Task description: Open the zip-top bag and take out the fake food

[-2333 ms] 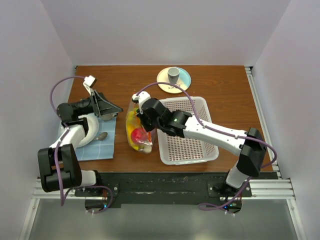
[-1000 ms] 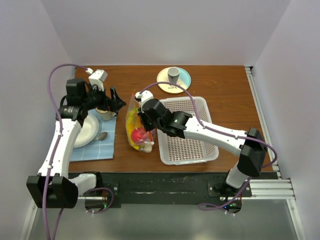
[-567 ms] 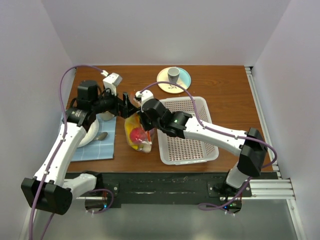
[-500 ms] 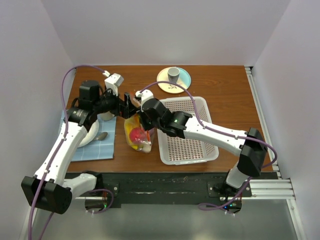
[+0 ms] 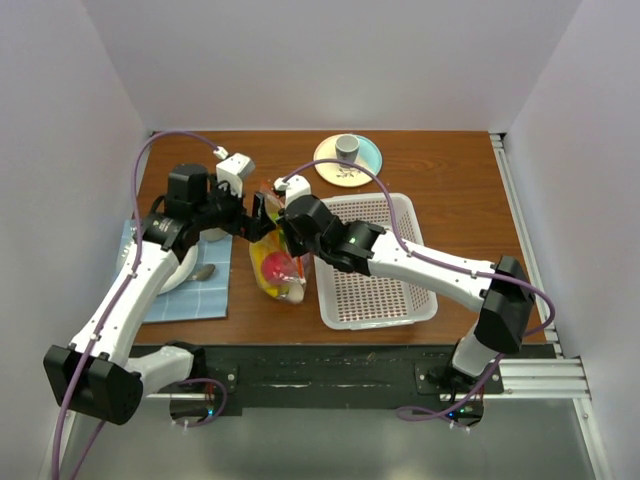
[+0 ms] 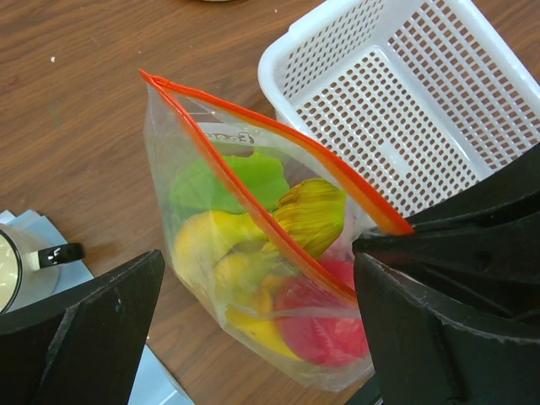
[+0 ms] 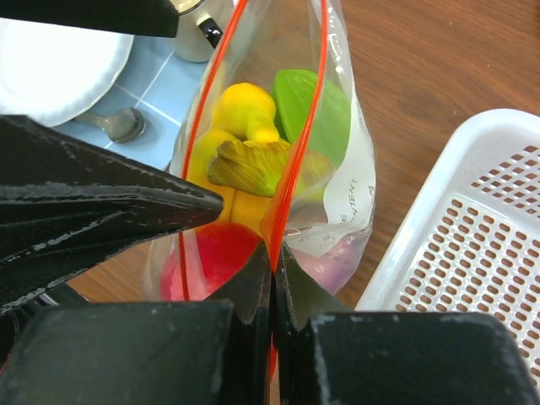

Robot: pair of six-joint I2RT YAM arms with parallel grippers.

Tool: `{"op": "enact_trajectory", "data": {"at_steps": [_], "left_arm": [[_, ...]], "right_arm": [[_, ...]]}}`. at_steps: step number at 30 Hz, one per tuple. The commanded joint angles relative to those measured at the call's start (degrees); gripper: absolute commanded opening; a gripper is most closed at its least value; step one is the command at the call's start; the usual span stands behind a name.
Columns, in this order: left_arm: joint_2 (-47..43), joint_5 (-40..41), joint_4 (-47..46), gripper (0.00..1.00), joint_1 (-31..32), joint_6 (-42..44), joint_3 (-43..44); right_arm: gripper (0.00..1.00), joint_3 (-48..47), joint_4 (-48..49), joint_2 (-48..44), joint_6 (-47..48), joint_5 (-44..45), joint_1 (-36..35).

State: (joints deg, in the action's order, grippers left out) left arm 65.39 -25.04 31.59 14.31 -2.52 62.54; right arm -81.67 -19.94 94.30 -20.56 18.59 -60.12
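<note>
The zip-top bag (image 5: 276, 272) stands on the table left of the basket, its orange-red strip on top and its mouth parted (image 7: 253, 126). Inside it is the fake food: yellow bananas (image 7: 236, 110), a green piece (image 7: 314, 114), a red fruit (image 7: 211, 253) and a purple piece (image 7: 329, 268). My right gripper (image 7: 272, 253) is shut on one side of the zip strip (image 6: 337, 173). My left gripper (image 5: 262, 217) is open, with its fingers (image 6: 93, 325) spread on either side of the bag's upper part (image 6: 253, 253), not closed on it.
A white basket (image 5: 392, 300) sits right of the bag. A plate with a grey cup (image 5: 347, 150) is at the back. A blue cloth (image 5: 195, 295) at the left holds a white plate (image 7: 59, 59), a spoon (image 7: 122, 124) and a mug (image 6: 17, 270).
My left arm lowered and turned its gripper by the bag. My right gripper stayed shut on the zip strip; the bag barely moved.
</note>
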Motion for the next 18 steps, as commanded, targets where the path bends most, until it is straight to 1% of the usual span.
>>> {"op": "enact_trajectory", "data": {"at_steps": [1, 2, 5, 6, 8, 9, 10, 14, 15, 18], "left_arm": [[-1.75, 1.66, -0.39, 0.98, 0.28, 2.26, 0.39], [-1.49, 1.92, -0.74, 0.96, 0.28, 3.83, 0.30], [-0.44, 3.32, -1.71, 0.70, 0.28, 5.59, 0.21], [-0.17, 4.55, -2.15, 0.49, 0.28, 6.47, 0.21], [0.88, 6.31, -2.24, 0.33, 0.28, 7.62, 0.39], [1.23, 6.75, -2.24, 0.21, 0.28, 8.41, 0.47], [1.50, 7.19, -2.15, 0.17, 0.28, 8.76, 0.56], [2.12, 8.24, -2.06, 0.09, 0.28, 9.38, 0.82], [2.11, 8.86, -1.89, 0.00, 0.28, 9.81, 1.17], [1.59, 13.07, -0.57, 0.00, 0.20, 12.00, 3.81]], "right_arm": [[0.00, -1.04, 0.43, -3.95, -0.27, 2.42, 0.70], [0.00, -1.04, 0.43, -4.04, -0.36, 2.33, 0.70], [0.00, -0.86, 0.43, -4.47, -0.36, 2.24, 0.70], [0.00, -0.69, 0.26, -4.83, -0.45, 2.33, 0.70], [0.00, 0.19, 0.26, -5.44, -0.45, 2.68, 0.70], [0.00, 0.54, 0.26, -5.62, -0.45, 2.85, 0.70], [0.00, 1.15, 0.26, -6.23, -0.36, 3.03, 0.79], [0.00, 2.74, -0.18, -7.11, -0.71, 3.47, 1.23], [0.00, 3.53, -0.53, -7.38, -0.71, 3.73, 1.32], [0.00, 5.81, -0.88, -8.34, -0.89, 4.44, 1.84]]}}
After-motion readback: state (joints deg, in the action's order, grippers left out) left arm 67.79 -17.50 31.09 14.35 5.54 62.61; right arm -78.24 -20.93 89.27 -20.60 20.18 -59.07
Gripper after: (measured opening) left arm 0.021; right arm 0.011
